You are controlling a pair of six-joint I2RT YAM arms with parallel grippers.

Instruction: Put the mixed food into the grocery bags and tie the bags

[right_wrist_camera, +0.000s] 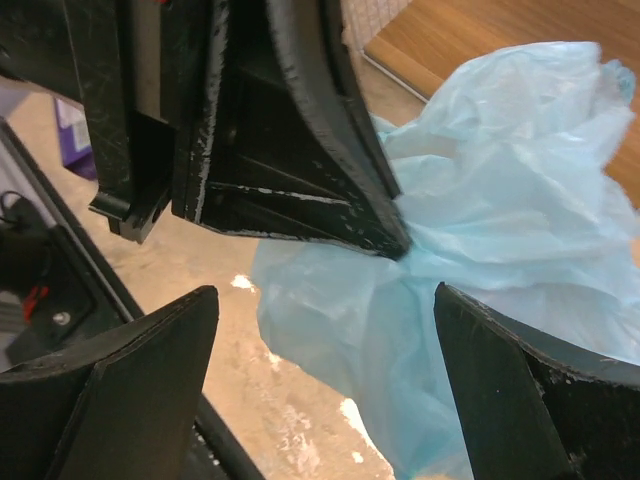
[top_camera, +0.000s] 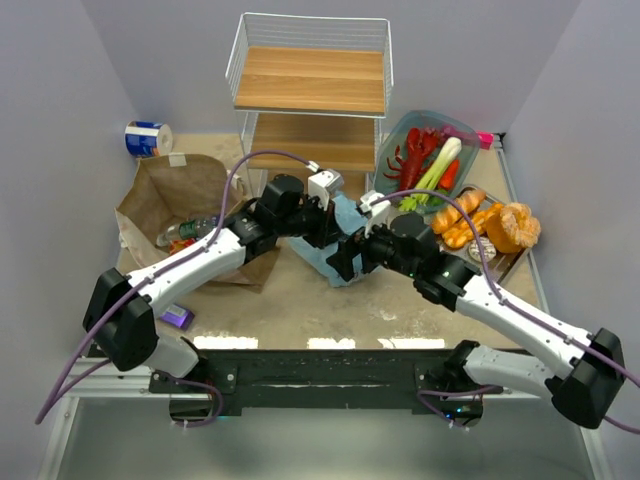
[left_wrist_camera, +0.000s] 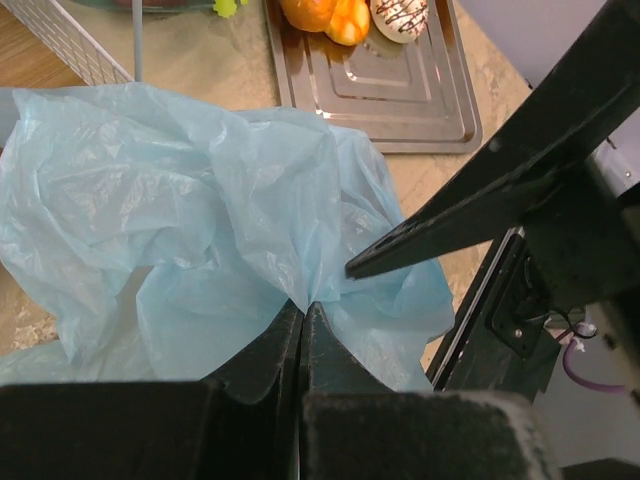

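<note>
The light-blue plastic grocery bag (top_camera: 347,232) lies crumpled mid-table. My left gripper (left_wrist_camera: 303,308) is shut on a pinched fold of it (left_wrist_camera: 180,200). My right gripper (right_wrist_camera: 326,295) is open, its fingers (right_wrist_camera: 520,390) straddling the bag's lower edge (right_wrist_camera: 520,180) just below the left gripper's tip (right_wrist_camera: 395,240). The brown paper bag (top_camera: 175,195) lies at the left with a bottle and other items (top_camera: 185,235) at its mouth. A red lobster (top_camera: 410,150) and a leek (top_camera: 437,168) lie in the teal dish (top_camera: 470,130); breads (top_camera: 490,222) sit on a tray at the right.
A wire shelf with wooden boards (top_camera: 310,80) stands at the back. A blue-and-white roll (top_camera: 148,138) sits back left. A small purple bar (top_camera: 178,317) lies front left. The brown tray (left_wrist_camera: 400,90) holds the breads (left_wrist_camera: 325,12) beyond the bag.
</note>
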